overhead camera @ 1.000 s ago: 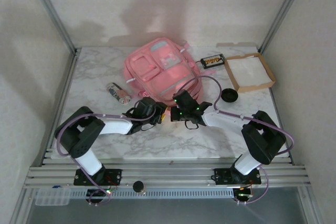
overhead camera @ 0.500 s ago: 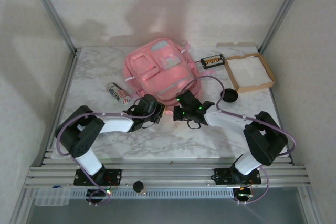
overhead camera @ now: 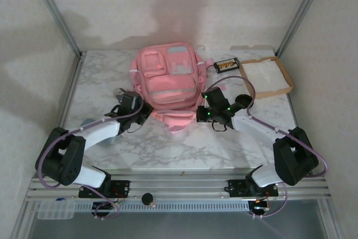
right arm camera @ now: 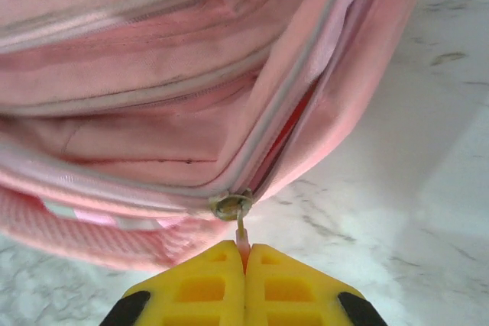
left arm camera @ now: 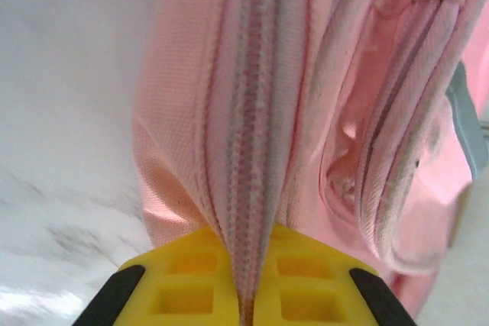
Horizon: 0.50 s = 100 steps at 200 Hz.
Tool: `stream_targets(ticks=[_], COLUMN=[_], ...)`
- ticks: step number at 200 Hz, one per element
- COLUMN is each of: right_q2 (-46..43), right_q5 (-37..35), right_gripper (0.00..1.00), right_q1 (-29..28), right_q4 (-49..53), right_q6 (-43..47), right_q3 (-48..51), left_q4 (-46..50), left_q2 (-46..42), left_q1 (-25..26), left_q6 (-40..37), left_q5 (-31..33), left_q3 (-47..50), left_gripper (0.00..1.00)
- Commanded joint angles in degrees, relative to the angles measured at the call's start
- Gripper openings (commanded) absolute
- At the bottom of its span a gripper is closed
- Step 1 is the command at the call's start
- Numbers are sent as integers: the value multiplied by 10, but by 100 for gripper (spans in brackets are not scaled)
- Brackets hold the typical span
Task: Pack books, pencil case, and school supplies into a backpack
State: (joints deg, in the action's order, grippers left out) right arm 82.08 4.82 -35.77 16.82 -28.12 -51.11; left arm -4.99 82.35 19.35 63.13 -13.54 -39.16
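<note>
Over the last second the large puffy pink fabric backpack (overhead camera: pixel 168 79) has been turned from a skewed lie to square, and it now rests at centre rear of the marble worktop (overhead camera: pixel 100 82) with its front pockets up. The left tool (left arm camera: pixel 248 288) has closed and now clenches a fold of the backpack's side along a zipper seam (left arm camera: pixel 252 112). The right tool (right arm camera: pixel 244 261) is clenched on the small metal zipper pull tab (right arm camera: pixel 241 236). The zipper appears partly open beside the slider. Judgement: the bag is being braced for opening, and packing has not begun.

place: lab test cell | cues: aluminium rails (overhead camera: pixel 179 184), white panels (overhead camera: pixel 168 4), marble tabletop (overhead camera: pixel 184 146)
</note>
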Motion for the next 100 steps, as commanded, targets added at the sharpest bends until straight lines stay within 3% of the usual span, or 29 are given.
stream_targets(ticks=[1,8,38,68,100], right_q2=[2,12,49,73,85], right_q5=[9,27,38,19,29], right_gripper=[0,0,0,0,0], right_q1=[-26,-37,-57,-63,-71], right_q4=[17,-5,-72,-74,-89], right_q6=[-22,-34,-68,-52,-43], right_q3=[0,-3,-5,-19,-23], left_q4=[41,24,-28,36,66], left_q2=[12,9,-45,-104,-157], left_q1=[-81,-85,-82,-79,-33], left_q6=[-123,-131,-96,-81,-24], left_q5=[102,78,9,23,30], left_q3=[-57,-58,-30,-15,19], left_gripper=[0,1,29,58,76])
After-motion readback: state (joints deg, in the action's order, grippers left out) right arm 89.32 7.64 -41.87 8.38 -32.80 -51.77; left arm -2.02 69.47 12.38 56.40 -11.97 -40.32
